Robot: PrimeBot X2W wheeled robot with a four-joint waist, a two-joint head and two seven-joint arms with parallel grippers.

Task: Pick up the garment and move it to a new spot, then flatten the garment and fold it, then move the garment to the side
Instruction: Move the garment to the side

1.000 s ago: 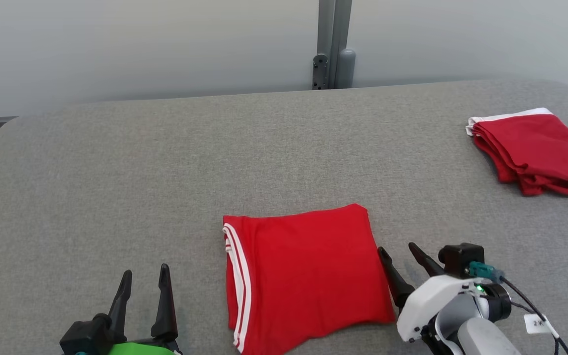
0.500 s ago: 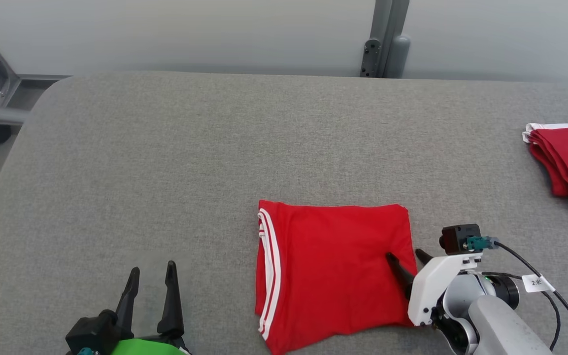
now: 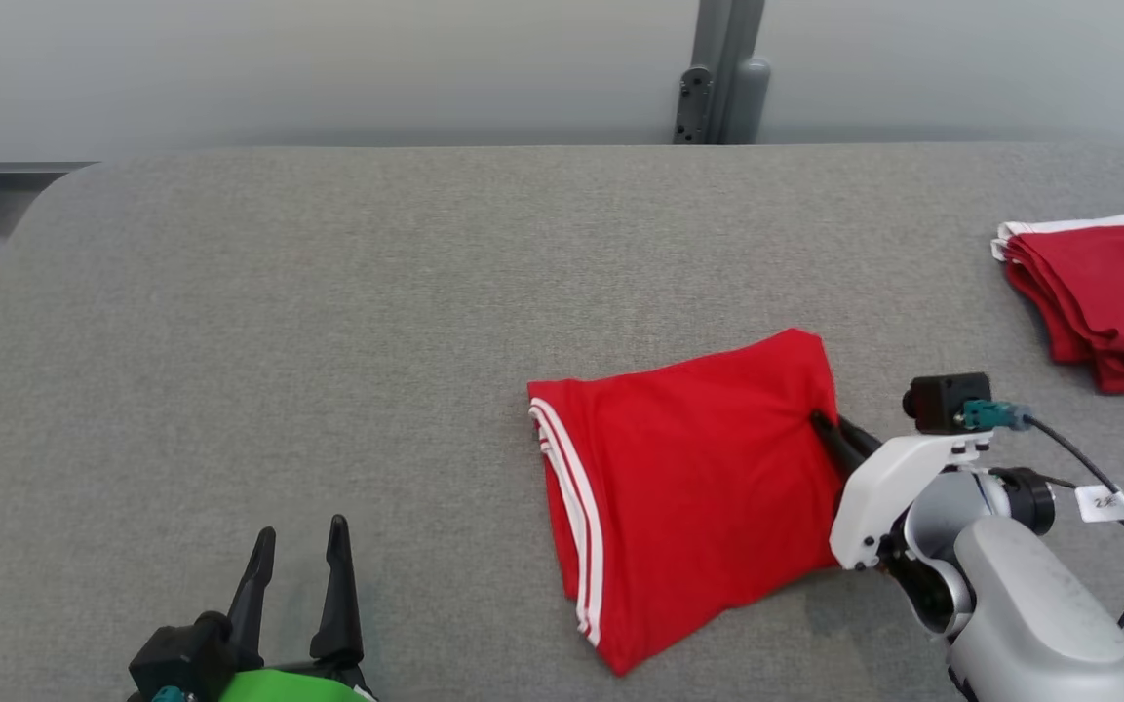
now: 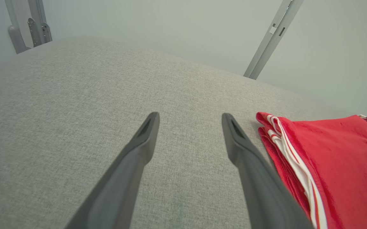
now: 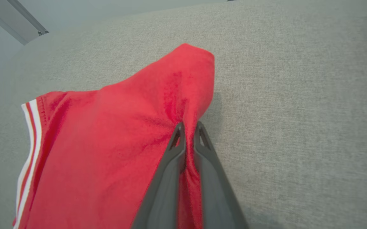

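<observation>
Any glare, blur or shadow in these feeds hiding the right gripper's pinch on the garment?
Head view: even, glare-free light; soft shadow on the table below the right gripper. Right wrist view: pinch on the garment sharp, faint shadow beside the fold. Left wrist view: wide-angle bows the table; left gripper slightly soft near the lens.

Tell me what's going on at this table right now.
The robot's right end effector is shut on the right edge of a folded red garment with white stripes, bunching the cloth there. The rest of it lies on the grey table. The left end effector hangs open near the front, apart from it. A pile of folded red garments sits at the far right.
</observation>
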